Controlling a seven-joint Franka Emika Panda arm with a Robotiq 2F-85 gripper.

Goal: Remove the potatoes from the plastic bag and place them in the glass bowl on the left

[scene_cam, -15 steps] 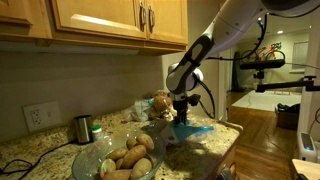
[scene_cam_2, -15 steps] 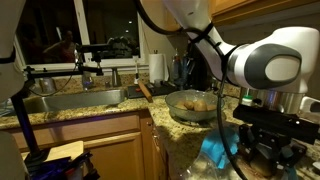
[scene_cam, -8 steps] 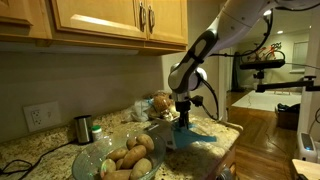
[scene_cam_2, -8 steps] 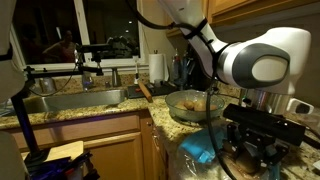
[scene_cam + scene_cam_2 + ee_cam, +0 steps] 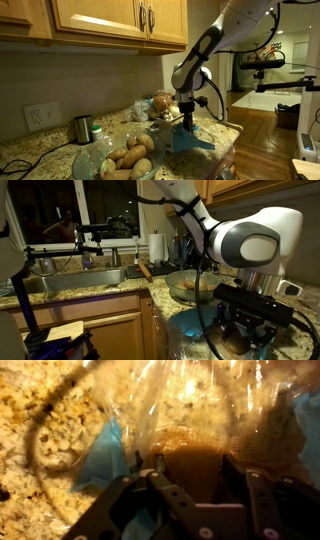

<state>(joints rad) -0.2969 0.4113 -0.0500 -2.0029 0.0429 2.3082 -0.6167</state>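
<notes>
Tan potatoes (image 5: 128, 156) already in clear glass bowl (image 5: 79, 160) at lower left; my tool (image 5: 200, 474) straddles a brown potato (image 5: 195, 454) in the clear plastic bag (image 5: 205, 400), can't tell if clamped.

— Any print to read on the bag (image 5: 190, 138)?
— None; only glare and blur in the wrist view.
— On the cup (image 5: 83, 128) behind the bowl (image 5: 82, 152)?
— Too small to make out.
— Elsewhere near the bowl?
— Nothing legible in both exterior views.
</notes>
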